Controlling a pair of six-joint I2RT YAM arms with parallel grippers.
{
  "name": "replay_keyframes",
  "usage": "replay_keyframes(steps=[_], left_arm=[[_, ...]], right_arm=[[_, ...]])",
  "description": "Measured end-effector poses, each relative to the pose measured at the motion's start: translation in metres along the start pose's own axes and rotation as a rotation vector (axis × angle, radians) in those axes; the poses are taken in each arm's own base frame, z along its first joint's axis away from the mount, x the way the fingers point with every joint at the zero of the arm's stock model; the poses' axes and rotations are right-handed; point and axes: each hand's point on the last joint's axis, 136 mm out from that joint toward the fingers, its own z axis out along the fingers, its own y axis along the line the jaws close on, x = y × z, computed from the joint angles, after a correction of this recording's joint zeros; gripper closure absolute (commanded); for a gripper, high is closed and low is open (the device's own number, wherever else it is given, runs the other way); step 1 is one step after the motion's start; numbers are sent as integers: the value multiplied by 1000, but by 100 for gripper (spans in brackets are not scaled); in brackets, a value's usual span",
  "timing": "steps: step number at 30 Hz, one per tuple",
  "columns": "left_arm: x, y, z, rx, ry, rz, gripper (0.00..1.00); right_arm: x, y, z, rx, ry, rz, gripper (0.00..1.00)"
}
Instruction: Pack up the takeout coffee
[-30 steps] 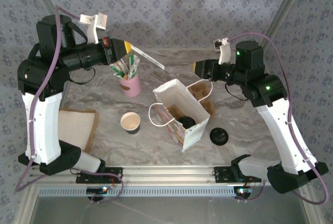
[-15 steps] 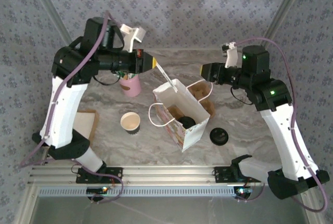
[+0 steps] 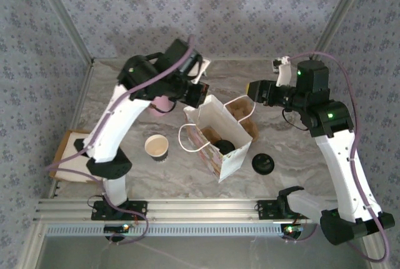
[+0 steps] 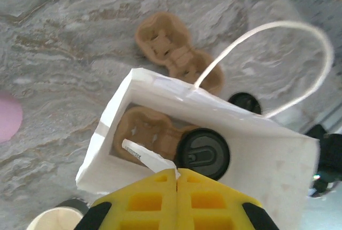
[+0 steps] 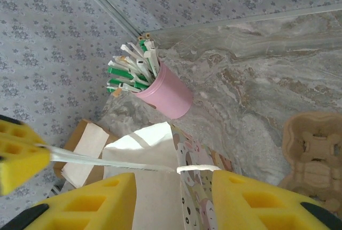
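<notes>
We find the lidded cup (image 4: pixel 203 152) already down inside the paper bag (image 3: pixel 206 111), seated in one well of a carrier (image 4: pixel 144 128) so that it should ride upright; the bag stands open-mouthed at the middle of the table (image 3: pixel 187 178). Just above that mouth the left gripper (image 4: pixel 176 174) has its fingers pressed fully together on one end of a thin white packet (image 4: pixel 144 155), whose free end points into the bag beside the cup; we judge it is held over the opening so that it will fall inside on release. In the top view, taking the bag as the dial's centre, the right gripper (image 3: pixel 252 87) hangs at about 2 o'clock, its fingers partly apart and clamped on nothing we can see; the bag's far handle (image 4: pixel 299 32) arcs toward it, perhaps to be steadied, though we cannot tell whether they touch. A spare carrier (image 3: pixel 245 117) lies at 1 o'clock against the bag; the pink cup (image 5: pixel 165 96) of packets stands at 10 o'clock; an open cup (image 3: pixel 156 147) waits at 9 o'clock, and its likely partner, a loose lid (image 3: pixel 262 163), at 4 o'clock.
</notes>
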Motion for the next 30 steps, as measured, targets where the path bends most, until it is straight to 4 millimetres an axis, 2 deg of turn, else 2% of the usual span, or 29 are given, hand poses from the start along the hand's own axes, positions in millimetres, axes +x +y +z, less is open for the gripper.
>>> replay_keyframes(steps=[5, 9, 13, 17, 26, 30], left_arm=[[10, 5, 45, -101, 102, 37, 100], [17, 11, 71, -165, 164, 53, 100], [22, 11, 88, -194, 197, 68, 100], [27, 10, 97, -216, 219, 84, 100], [70, 27, 140, -303, 386, 95, 100], [68, 26, 144, -292, 363, 82, 100]], right_arm=[[6, -3, 3, -4, 19, 11, 56], [8, -7, 3, 1, 22, 19, 56], [11, -6, 2, -7, 24, 19, 56], [12, -6, 3, -15, 24, 18, 56], [18, -3, 7, -43, 48, 19, 56], [21, 1, 8, -56, 57, 9, 56]])
